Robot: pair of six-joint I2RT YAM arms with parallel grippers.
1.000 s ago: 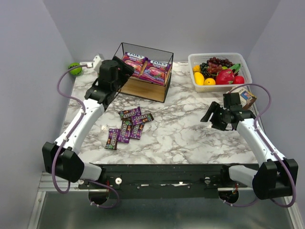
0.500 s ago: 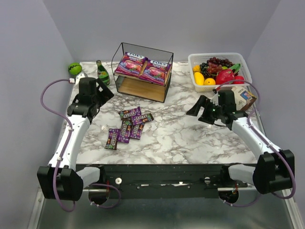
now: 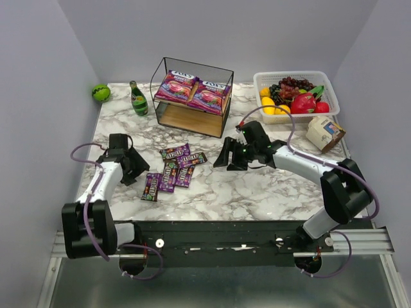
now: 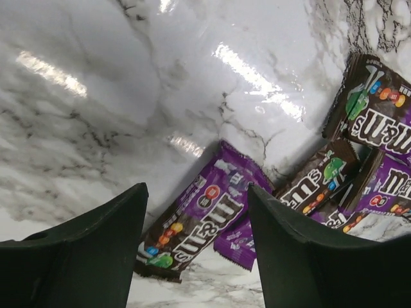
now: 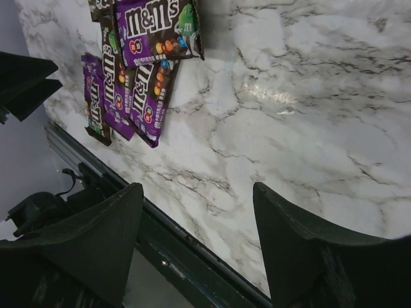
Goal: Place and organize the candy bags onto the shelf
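Two pink-purple FOX'S bags (image 3: 180, 85) (image 3: 209, 97) lie side by side on the top board of the black wire shelf (image 3: 224, 122). Several dark purple M&M's packets (image 3: 173, 170) lie in a loose cluster on the marble in front of it. My left gripper (image 3: 133, 169) is open and empty, low over the table just left of the leftmost packet (image 4: 199, 218). My right gripper (image 3: 226, 160) is open and empty, just right of the cluster. The packets show at the upper left of the right wrist view (image 5: 131, 77).
A green bottle (image 3: 137, 99) stands left of the shelf, with a green ball (image 3: 100, 92) at the back left corner. A white basket (image 3: 259, 78) of fruit is at the back right, a beige carton (image 3: 324, 131) in front of it. The table's front rail (image 5: 160, 250) runs close by.
My left arm has drawn back from the shelf and come down left of the packets. My right arm has swung left from near the carton to the packets' right side.
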